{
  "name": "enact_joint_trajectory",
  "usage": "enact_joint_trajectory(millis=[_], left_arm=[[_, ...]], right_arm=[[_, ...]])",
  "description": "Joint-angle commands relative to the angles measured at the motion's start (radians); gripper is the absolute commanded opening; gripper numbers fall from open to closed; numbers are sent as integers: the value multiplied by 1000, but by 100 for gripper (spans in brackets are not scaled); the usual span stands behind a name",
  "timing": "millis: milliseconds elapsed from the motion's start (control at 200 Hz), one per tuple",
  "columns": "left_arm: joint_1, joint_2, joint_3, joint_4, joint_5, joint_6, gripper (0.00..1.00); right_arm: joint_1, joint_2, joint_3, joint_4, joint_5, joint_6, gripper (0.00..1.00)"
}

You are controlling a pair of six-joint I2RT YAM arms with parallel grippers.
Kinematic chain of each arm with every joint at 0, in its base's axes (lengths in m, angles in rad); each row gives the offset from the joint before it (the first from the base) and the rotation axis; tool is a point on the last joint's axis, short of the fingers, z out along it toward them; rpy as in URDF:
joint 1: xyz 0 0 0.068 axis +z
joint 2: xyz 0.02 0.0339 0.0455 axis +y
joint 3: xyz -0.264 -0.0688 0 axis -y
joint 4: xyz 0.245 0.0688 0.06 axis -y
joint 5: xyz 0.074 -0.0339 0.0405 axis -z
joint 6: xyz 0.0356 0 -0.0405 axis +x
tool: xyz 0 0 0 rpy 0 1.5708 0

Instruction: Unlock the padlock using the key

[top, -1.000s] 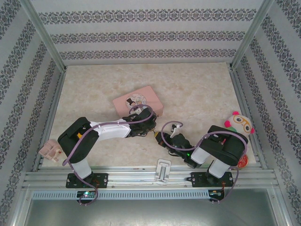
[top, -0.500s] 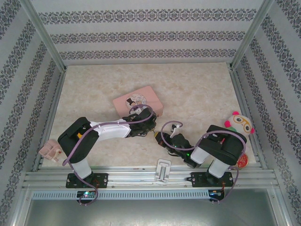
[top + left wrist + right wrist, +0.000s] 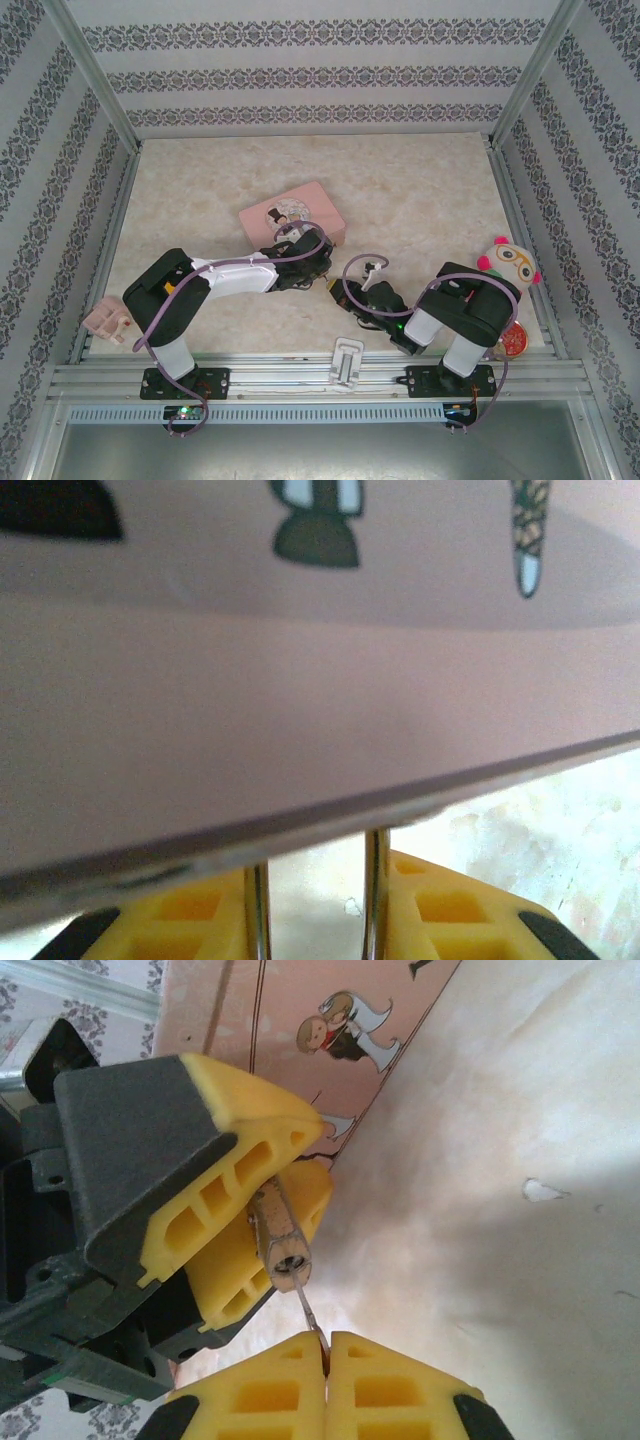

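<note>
Probably light, stiff and slick, padlock [image 3: 278,1232] is clamped by its body in left gripper [image 3: 318,1152] beside tin [image 3: 300,995]; right gripper [image 3: 326,1358] pinches thin, likely bendable key [image 3: 308,1312].

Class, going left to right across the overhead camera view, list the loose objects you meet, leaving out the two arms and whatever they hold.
small pink object by the left rail → pink tin → white bracket → plush toy

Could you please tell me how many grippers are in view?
2: the left gripper, beside the pink tin, grips the padlock; the right gripper faces it, pinching the key.
</note>
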Motion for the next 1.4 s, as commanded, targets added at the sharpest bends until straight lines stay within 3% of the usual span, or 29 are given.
enact_joint_trajectory(millis=[0,545,1179,1394], left_arm=[[-20,-29,31,11,57,-7,0],[-19,-48,28,-3,50,7,0],[-14,-60,15,13,18,-10,0],[-14,-60,5,38,26,5,0]], right_arm=[[-11,7,70,76,-39,-25,0],[-66,-86,-19,4,-3,-50,0],[-44,-59,-42,10,4,-25,0],[-74,-26,-29,17,-63,-14,0]])
